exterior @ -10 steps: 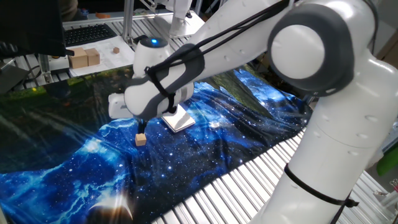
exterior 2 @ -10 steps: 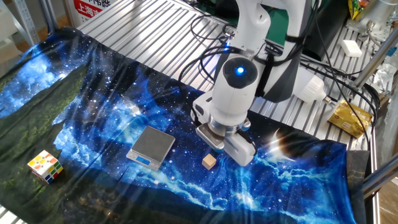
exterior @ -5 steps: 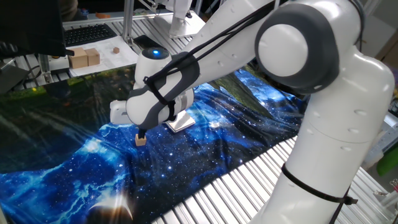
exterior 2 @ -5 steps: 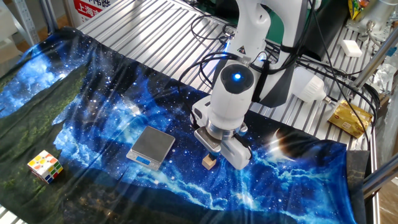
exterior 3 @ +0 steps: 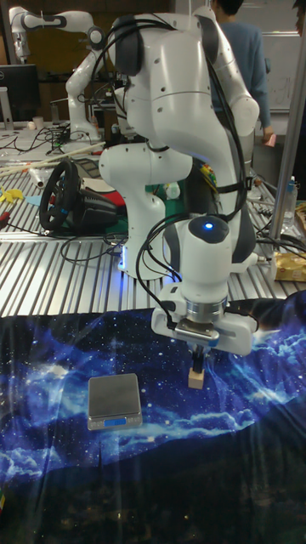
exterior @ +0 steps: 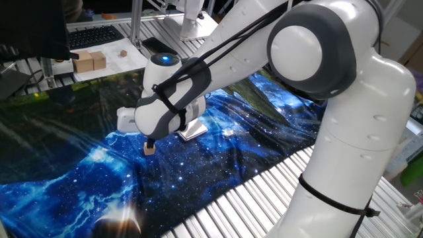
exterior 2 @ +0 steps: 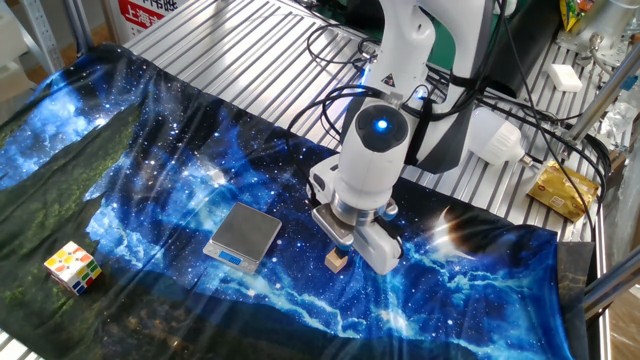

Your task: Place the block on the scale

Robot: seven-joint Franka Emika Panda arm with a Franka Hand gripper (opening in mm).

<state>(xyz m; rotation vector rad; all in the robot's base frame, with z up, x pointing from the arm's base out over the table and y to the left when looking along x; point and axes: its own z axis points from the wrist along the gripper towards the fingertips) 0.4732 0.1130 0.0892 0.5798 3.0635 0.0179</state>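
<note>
A: Block position?

B: The block sits on the blue galaxy-print cloth that covers the counter, just beside the scale but apart from it. Not on the plate.

A: Gripper?

B: The gripper points straight down at the block, fingers reaching its top. The tall fixed view shows the dark fingers meeting the cube's upper part. Whether they are open or shut, and whether they have hold of it or not, cannot tell; the arm's wrist hides the tips in one fixed view.

A: Block lifted?

B: Appears to rest on the cloth; in one fixed view the block sits right under the gripper.

A: Scale state?

B: Flat on the cloth, grey top, nothing on it. In one fixed view the scale is mostly hidden behind the arm.

A: Other items?

B: Multicoloured puzzle cube near the cloth's edge, well apart. Pale wooden blocks on the far counter.
</note>
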